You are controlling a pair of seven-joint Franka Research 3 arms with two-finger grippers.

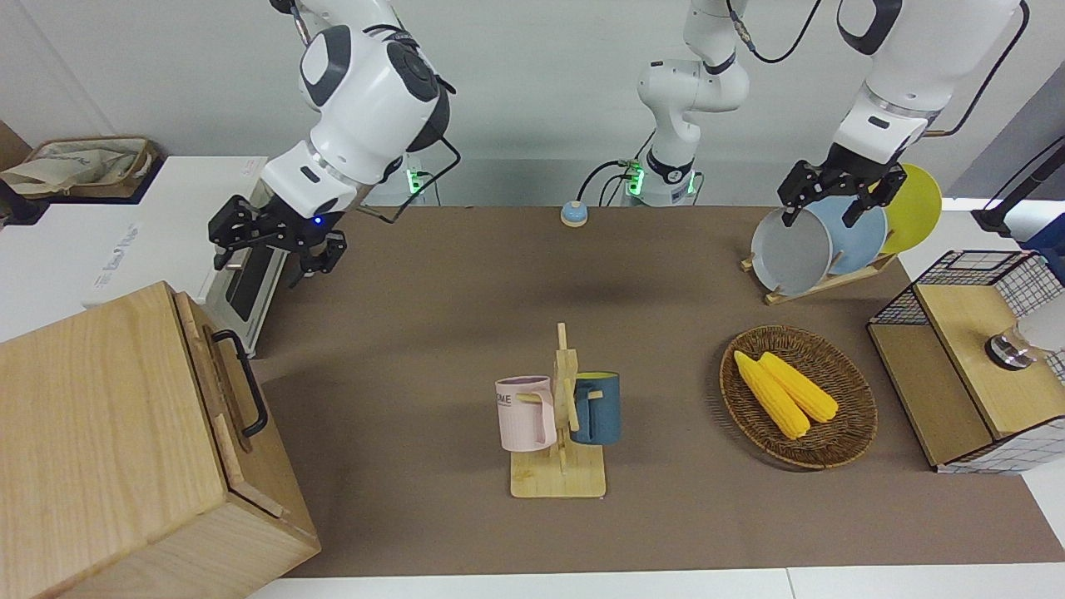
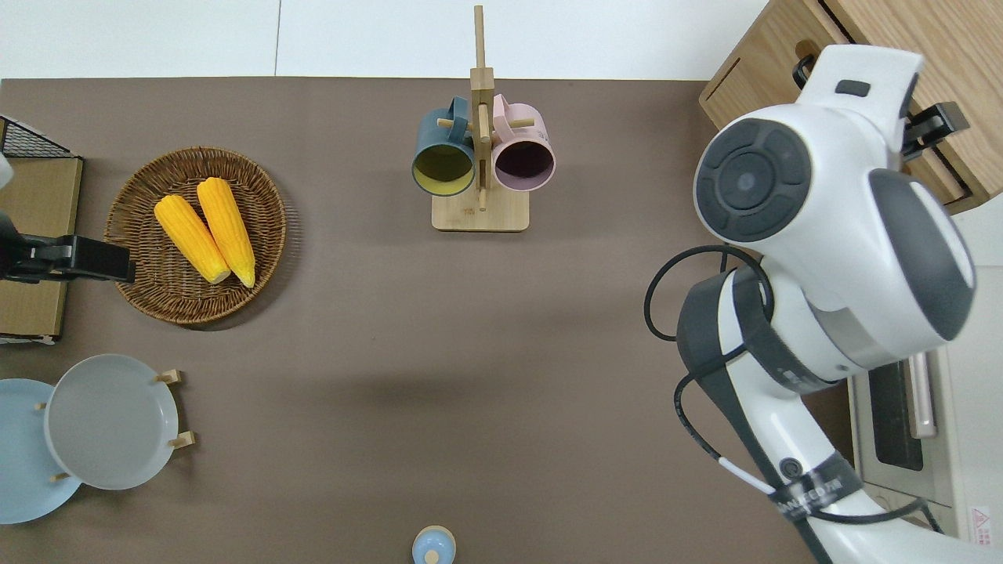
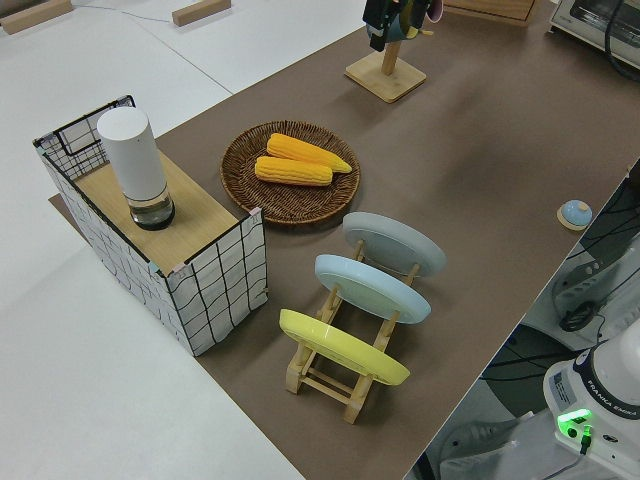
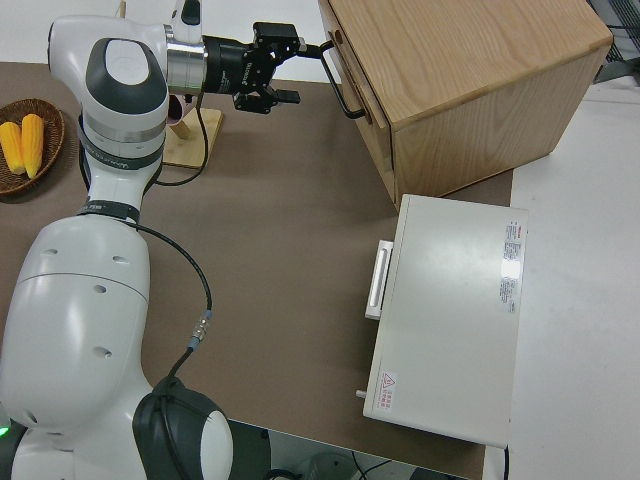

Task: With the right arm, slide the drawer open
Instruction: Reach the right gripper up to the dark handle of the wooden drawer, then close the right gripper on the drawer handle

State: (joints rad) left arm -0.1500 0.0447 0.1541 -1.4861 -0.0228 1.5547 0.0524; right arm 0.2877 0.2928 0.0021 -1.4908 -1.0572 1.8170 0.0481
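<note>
The drawer [image 1: 218, 384] is shut in the big pale wooden box [image 1: 100, 433] at the right arm's end of the table. Its black loop handle [image 1: 242, 381] faces the table's middle and also shows in the right side view [image 4: 340, 82]. My right gripper [image 1: 274, 245] is open and empty, up in the air in front of the drawer. In the right side view the right gripper [image 4: 292, 66] points at the drawer front [image 4: 362, 100], a short gap from the handle, touching nothing. In the overhead view the right arm [image 2: 823, 235] hides most of the drawer. The left arm is parked, its gripper [image 1: 832, 206] open.
A white toaster oven [image 1: 245, 270] stands beside the box, nearer to the robots. A mug tree [image 1: 559, 416] with two mugs stands mid-table. A basket [image 1: 857, 416] with corn, a plate rack [image 1: 819, 241] and a wire-mesh rack [image 1: 965, 358] are at the left arm's end.
</note>
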